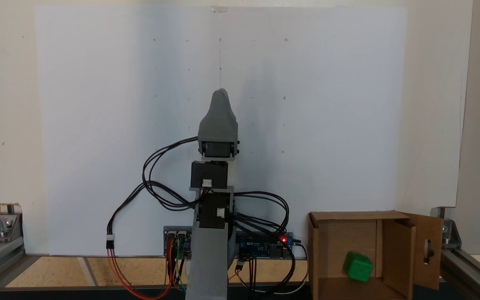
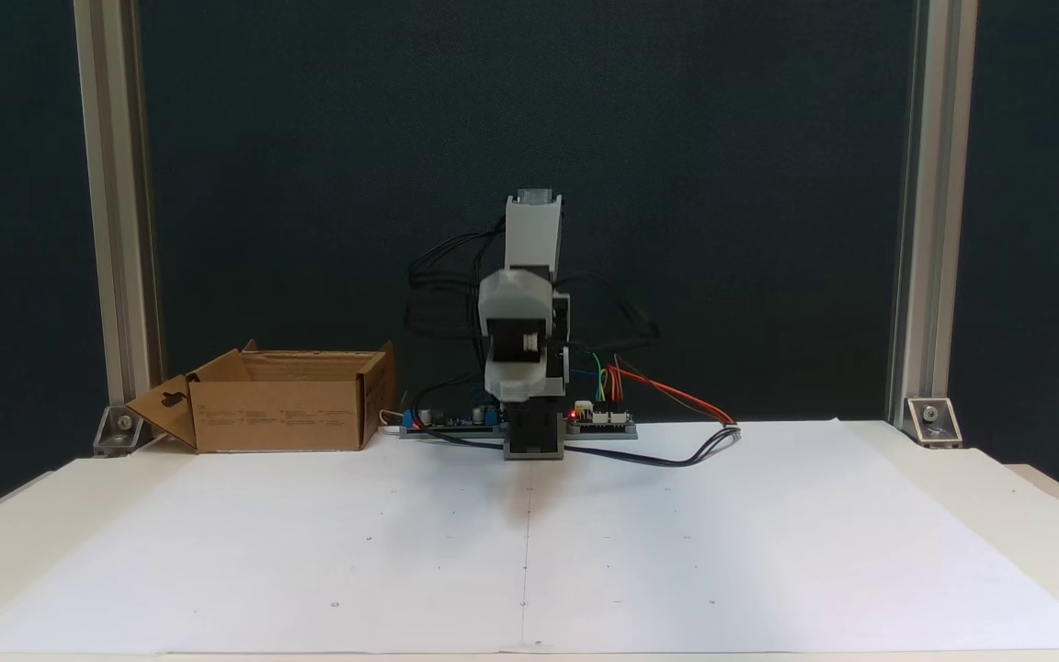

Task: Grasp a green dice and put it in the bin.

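Grey arm (image 1: 206, 258) stands beside bin (image 1: 323, 250) holding green dice (image 1: 358, 267).

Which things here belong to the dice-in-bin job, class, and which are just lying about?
Job: green dice, lying inside the bin; the arm's gripper, reaching out level over the paper.

Lying about: circuit boards, wires, white paper sheet, metal frame brackets.

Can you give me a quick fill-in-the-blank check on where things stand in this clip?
1. The green dice lies inside the ____.
2. One flap of the bin has a ____-shaped cutout.
3. The sheet of paper spread on the table is ____ in colour.
4. In a fixed view, the bin stands to the ____ of the arm.

Missing words: bin; slot; white; left
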